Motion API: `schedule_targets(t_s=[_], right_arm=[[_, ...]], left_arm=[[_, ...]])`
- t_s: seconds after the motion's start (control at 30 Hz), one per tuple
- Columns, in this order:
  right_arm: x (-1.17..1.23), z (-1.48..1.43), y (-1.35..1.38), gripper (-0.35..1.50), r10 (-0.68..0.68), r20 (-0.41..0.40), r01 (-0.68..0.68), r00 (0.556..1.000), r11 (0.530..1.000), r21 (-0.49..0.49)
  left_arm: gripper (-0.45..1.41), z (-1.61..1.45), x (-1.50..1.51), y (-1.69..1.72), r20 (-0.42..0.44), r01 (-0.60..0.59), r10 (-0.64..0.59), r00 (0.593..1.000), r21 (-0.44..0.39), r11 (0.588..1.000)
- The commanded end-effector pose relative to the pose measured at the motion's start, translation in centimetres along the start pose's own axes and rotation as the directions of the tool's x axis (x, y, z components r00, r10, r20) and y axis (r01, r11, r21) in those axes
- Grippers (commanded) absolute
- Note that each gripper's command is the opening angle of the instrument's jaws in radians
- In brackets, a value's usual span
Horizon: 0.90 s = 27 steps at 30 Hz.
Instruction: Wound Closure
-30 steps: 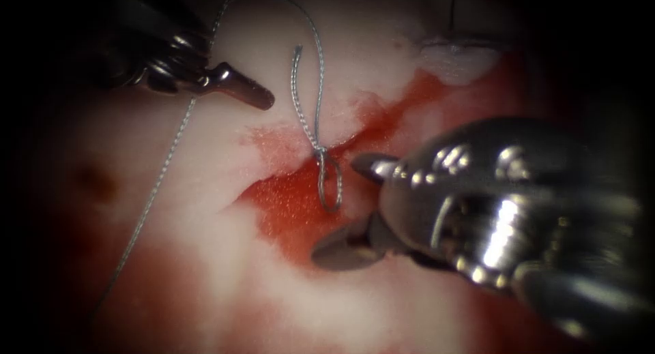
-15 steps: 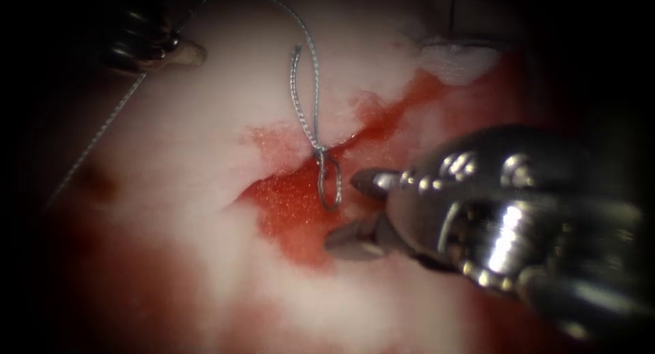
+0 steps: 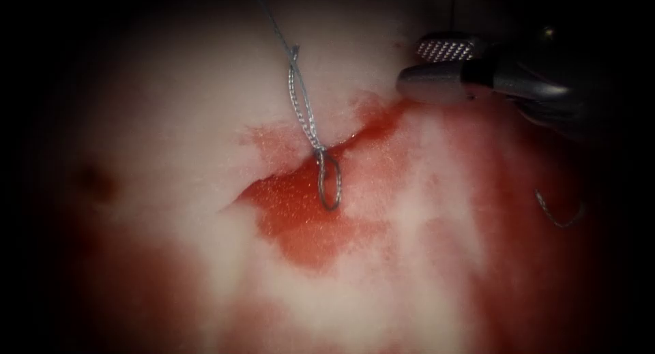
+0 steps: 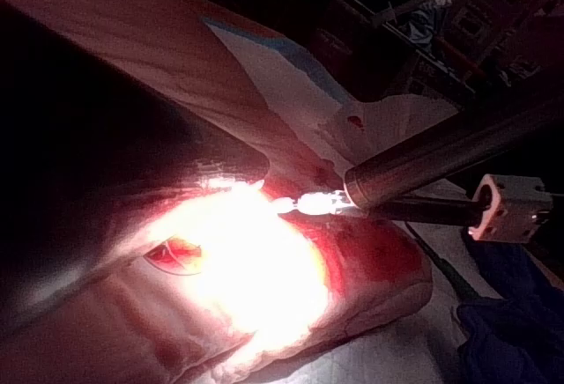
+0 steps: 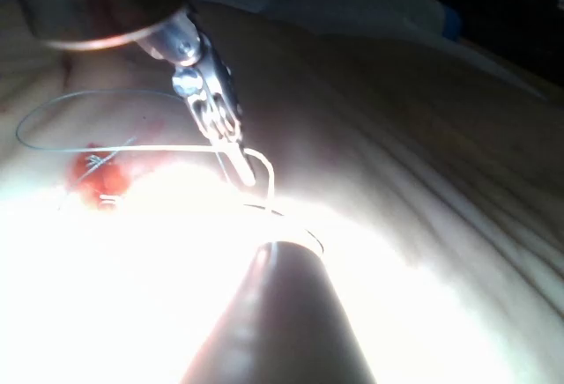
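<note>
Tissue (image 3: 170, 272): pale surface nearest the endoscope, stained red toward the edges.
Red fluid (image 3: 300, 217): pooled at the centre, lying in and below the cut and spreading up to the right along it.
Cut (image 3: 355, 139): runs on a slant from lower left to upper right across the middle of the tissue.
Loop (image 3: 330, 183): small closed loop of thread lying over the red fluid at the cut, hanging from the knot.
Knot (image 3: 318, 150): sits at the upper edge of the cut, on its left side.
Needle (image 3: 556, 217): thin curved arc lying on the tissue well to the right of the cut, in shadow. Neither tool holds it. Whether its point is in the tissue cannot be told.
Thread (image 3: 300, 95): two strands rise from the knot close together. One ends in a short free tail and the other goes on up and left to the picture's upper edge.
Right tool (image 3: 413, 62): beyond the cut at the upper right, over the tissue. Jaws spread, ridged inner face showing, and they hold nothing.
Left tool (image 5: 240, 166): seen in the right wrist view above the lit tissue. Jaws appear pressed together on the thread, which runs slack from them in a wide loop.
</note>
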Motion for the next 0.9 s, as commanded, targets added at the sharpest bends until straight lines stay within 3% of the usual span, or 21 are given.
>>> schedule_targets(t_s=[0.03,0.1,0.2,0.23,0.27,0.4,0.5,0.7,0.73,0.8,0.9], right_arm=[[0.01,0.12,0.09,0.15,0.003,-0.019,-0.002,1.000,0.999,0.044],[-0.09,0.21,0.12,0.14,-0.024,-0.066,0.032,0.998,0.993,0.118],[-0.12,0.25,0.11,0.26,-0.026,-0.096,0.039,0.995,0.989,0.144],[-0.14,0.28,0.08,0.54,-0.026,-0.114,0.044,0.993,0.988,0.151],[-0.14,0.28,0.08,0.54,-0.026,-0.114,0.044,0.993,0.988,0.151],[-0.12,0.34,0.00,1.01,-0.089,-0.122,0.106,0.989,0.984,0.141],[-0.14,0.36,0.00,1.08,-0.091,-0.122,0.109,0.988,0.983,0.145],[-0.17,0.33,-0.06,1.01,-0.102,-0.120,0.123,0.988,0.977,0.176],[-0.17,0.33,-0.08,1.01,-0.104,-0.120,0.124,0.987,0.976,0.179],[-0.19,0.32,-0.11,1.01,-0.105,-0.120,0.126,0.987,0.975,0.182],[-0.19,0.31,-0.13,1.03,-0.107,-0.119,0.128,0.987,0.974,0.186]], left_arm=[[-0.45,-0.02,-0.14,-0.06,0.011,-0.002,0.002,1.000,0.012,1.000],[-0.45,-0.04,-0.16,-0.17,0.028,-0.018,0.017,0.999,0.042,0.999],[-0.45,-0.04,-0.16,-0.24,0.025,-0.027,0.025,0.999,0.077,0.997],[-0.45,-0.03,-0.16,-0.28,0.022,-0.035,0.033,0.999,0.094,0.995],[-0.45,-0.03,-0.16,-0.28,0.022,-0.035,0.033,0.999,0.094,0.995],[-0.45,-0.02,-0.16,-0.34,0.020,-0.038,0.036,0.999,0.143,0.989],[-0.45,-0.03,-0.17,-0.33,0.024,-0.050,0.047,0.999,0.132,0.990],[-0.45,-0.03,-0.15,-0.31,0.036,-0.051,0.048,0.998,0.091,0.995],[-0.10,-0.02,-0.14,-0.30,0.027,-0.058,0.056,0.998,0.067,0.996],[0.89,-0.03,-0.11,-0.25,0.009,-0.187,0.187,0.982,0.025,0.982],[0.98,-0.14,0.00,-0.17,0.011,-0.203,0.203,0.979,0.000,0.979]])
